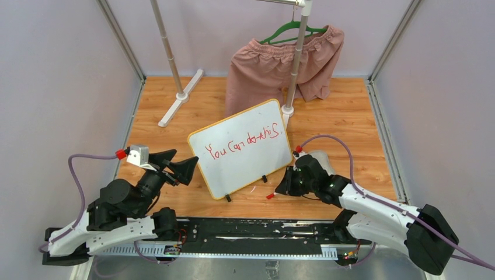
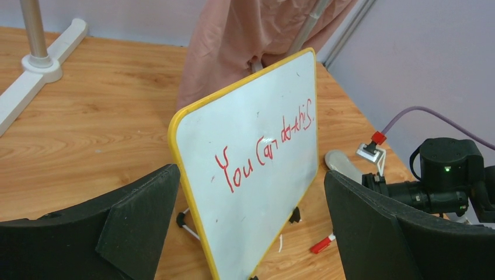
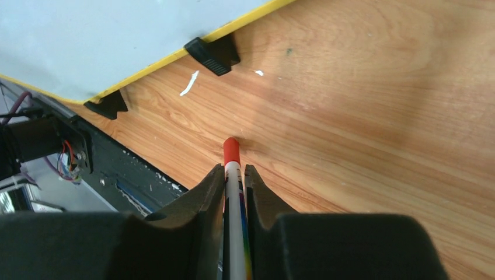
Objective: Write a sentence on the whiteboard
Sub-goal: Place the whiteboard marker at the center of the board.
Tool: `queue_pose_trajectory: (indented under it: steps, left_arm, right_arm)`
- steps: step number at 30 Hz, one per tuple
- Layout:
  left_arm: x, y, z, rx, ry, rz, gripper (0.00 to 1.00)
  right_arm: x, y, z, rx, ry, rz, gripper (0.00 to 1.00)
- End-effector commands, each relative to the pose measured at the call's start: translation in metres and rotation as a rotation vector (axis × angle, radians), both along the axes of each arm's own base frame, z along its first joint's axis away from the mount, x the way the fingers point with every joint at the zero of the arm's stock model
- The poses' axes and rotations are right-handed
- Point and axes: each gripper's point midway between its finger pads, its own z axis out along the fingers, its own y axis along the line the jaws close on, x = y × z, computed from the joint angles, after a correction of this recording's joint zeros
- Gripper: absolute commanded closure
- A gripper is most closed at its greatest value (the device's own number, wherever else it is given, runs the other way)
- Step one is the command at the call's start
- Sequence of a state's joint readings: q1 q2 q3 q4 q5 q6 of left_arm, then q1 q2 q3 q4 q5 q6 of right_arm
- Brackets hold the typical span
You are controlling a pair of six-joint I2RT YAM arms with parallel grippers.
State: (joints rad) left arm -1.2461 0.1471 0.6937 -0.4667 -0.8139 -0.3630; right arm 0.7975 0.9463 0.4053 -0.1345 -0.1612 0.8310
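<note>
Whiteboard point(image 1: 242, 149), ctr frame, reads "You can do this"; right tool point(image 3: 234, 170) clenched on marker point(image 3: 232, 151), left tool point(image 1: 180, 161) released.

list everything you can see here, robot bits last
whiteboard: one, white with yellow frame and black feet, propped upright mid-table
sentence: one line, red handwriting, across the board
marker: one, white with red end, gripped in the right tool, low over the table
shorts: one pair, pink, hanging at the far side
hanger: one, green, holding the shorts on the rack
rack: one, grey poles on white feet, far side
grey pad: one, grey, on the table by the right arm; what it is is unclear
table: one, wood grain
left tool: one, black, open, left of the board
right tool: one, black, shut on the marker
</note>
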Motion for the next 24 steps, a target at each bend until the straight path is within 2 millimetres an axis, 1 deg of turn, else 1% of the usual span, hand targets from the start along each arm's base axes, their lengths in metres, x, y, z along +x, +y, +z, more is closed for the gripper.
queue_pose_trajectory:
  steps: [1, 4, 6, 9, 15, 24]
  left_arm:
    - [0.0, 0.007, 0.002, -0.038, 0.015, 0.021, 0.0]
    - [-0.001, 0.003, 0.0, -0.029, 0.02, 0.006, 0.0]
    - [-0.002, 0.001, -0.001, -0.026, 0.022, -0.002, 0.0]
    - [-0.002, 0.0, -0.001, -0.021, 0.024, -0.008, 0.0]
    - [-0.001, -0.001, -0.003, -0.015, 0.025, -0.005, 0.0]
    - [0.0, 0.0, -0.006, -0.015, 0.029, 0.006, 0.0]
  right_arm:
    - [0.002, -0.016, -0.015, -0.046, 0.022, -0.065, 0.71]
    - [0.002, -0.022, -0.016, -0.063, 0.018, -0.084, 0.59]
    - [0.003, -0.026, -0.016, -0.072, 0.015, -0.095, 0.54]
    - [0.004, -0.032, -0.015, -0.083, 0.009, -0.114, 0.51]
    - [0.005, -0.041, -0.016, -0.085, 0.008, -0.141, 0.49]
    - [0.007, -0.044, -0.015, -0.088, 0.005, -0.146, 0.51]
